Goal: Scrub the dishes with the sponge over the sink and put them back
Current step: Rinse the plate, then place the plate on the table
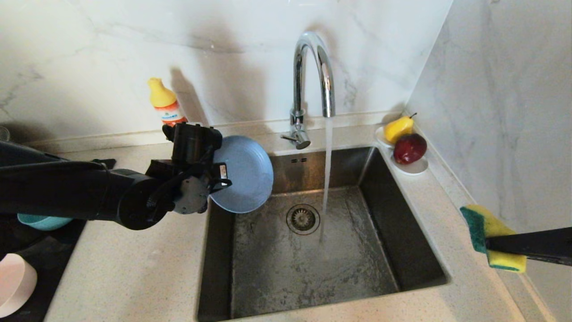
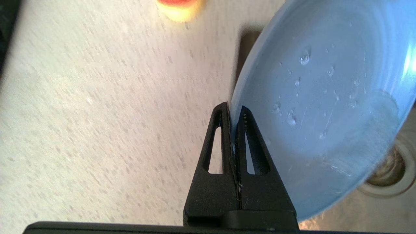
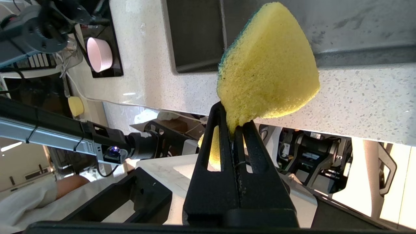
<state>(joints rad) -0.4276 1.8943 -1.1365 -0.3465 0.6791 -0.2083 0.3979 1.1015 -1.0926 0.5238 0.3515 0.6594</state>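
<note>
The left gripper [image 2: 233, 112] pinches the light, wet, likely slippery blue plate [image 1: 243, 174] by its thin rim over the sink's [image 1: 415, 250] left edge, while the right gripper [image 3: 233, 125] squeezes the soft sponge [image 1: 489, 237] off the sink's right side.

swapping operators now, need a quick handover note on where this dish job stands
Left gripper: shut on the rim of the blue plate, held tilted at the sink's left edge; drops of water on it.
Right gripper: shut on the sponge, held over the counter right of the sink, apart from the plate.
Tap running into the sink.
Teal bowl and pink bowl sit on the dark mat at far left.
Done: plate and sponge picked up.
Whether the plate has been scrubbed I cannot tell.
Left: put the plate back, then both bowls.
</note>
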